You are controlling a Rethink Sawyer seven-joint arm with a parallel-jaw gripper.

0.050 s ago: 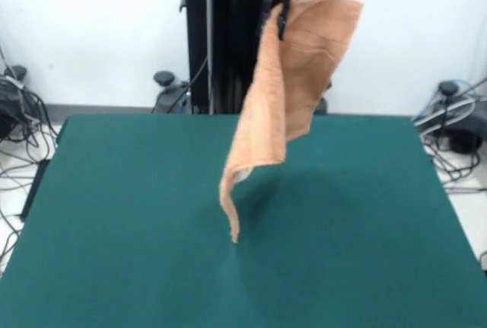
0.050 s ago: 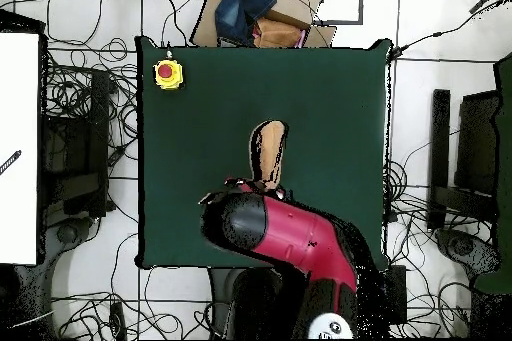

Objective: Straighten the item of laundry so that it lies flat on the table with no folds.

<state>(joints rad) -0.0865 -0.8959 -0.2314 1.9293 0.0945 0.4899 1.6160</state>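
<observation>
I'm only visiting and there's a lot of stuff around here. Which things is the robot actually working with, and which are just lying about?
Part of the job:
- towel, hanging from the gripper
- green table

Just lying about:
- yellow box with a red button on the table corner
- cardboard box beyond the table
- cables on the floor

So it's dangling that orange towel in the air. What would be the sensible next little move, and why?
Probably lowering it slowly while drawing sideways. The gripper holds the towel by its top edge, and it hangs in a narrow, folded drape with only the bottom tip near the green table. Dragging as it descends should let the cloth lay out flat rather than pile up.
</observation>
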